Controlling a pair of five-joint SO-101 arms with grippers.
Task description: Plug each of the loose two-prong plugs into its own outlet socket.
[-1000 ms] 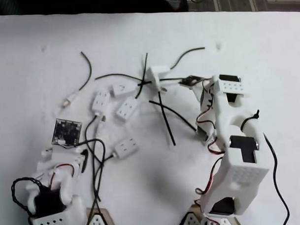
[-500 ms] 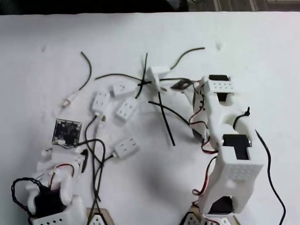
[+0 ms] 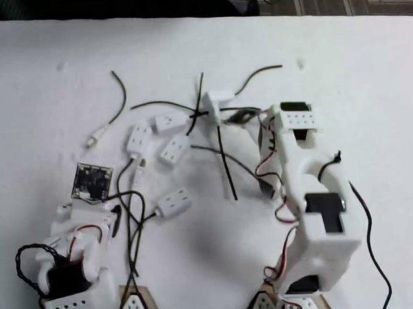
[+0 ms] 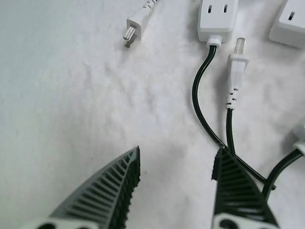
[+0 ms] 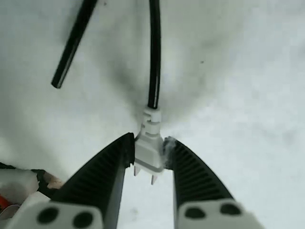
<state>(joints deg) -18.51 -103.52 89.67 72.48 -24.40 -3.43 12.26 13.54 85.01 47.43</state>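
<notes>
The right gripper (image 5: 148, 141) is closed on a white two-prong plug (image 5: 149, 156). The plug is pinched by its body between the two fingers, with its prongs turned back toward the wrist. Its black cable (image 5: 153, 57) is led straight out beyond the fingertips. A second cable end (image 5: 71, 47) is seen farther ahead of the tips and off to one side, apart from the held plug. In the high view, a white socket block (image 3: 218, 100) is found just ahead of these fingers.

The left gripper (image 4: 177, 151) is held open, with nothing but bare table (image 4: 71, 95) between its fingers. Well ahead of one fingertip a first loose plug (image 4: 135, 25) is laid flat. Ahead of the other fingertip a second loose plug (image 4: 237, 59) is laid just beside an empty socket (image 4: 218, 14), whose two slots are left open. Black cords (image 4: 202, 95) are run past the side of that same finger. A further socket (image 4: 290, 21) is placed beyond it, to the outside.

The task is judged to be at an early stage. No plug is seen seated in any socket. One plug is in hand near a socket, and at least two others are left lying loose. The insertion of the held plug is not yet done, and its prongs would probably have to be turned toward the slots first.
</notes>
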